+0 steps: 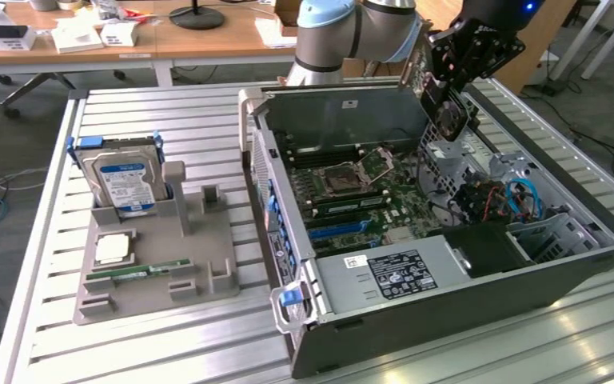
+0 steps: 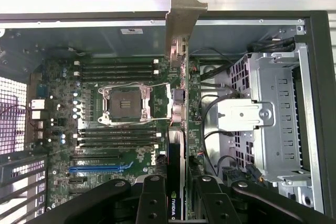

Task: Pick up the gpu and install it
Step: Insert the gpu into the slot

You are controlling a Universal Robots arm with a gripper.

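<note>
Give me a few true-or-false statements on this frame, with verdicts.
1. The fingers grip the gpu. True.
2. The gpu is seated in the blue slot. False: it hangs above the motherboard, and the slot is empty.
3. The hard drive stands in the gray holder beside the case. True.
4. The case is closed. False: its side is open, with the motherboard showing.
</note>
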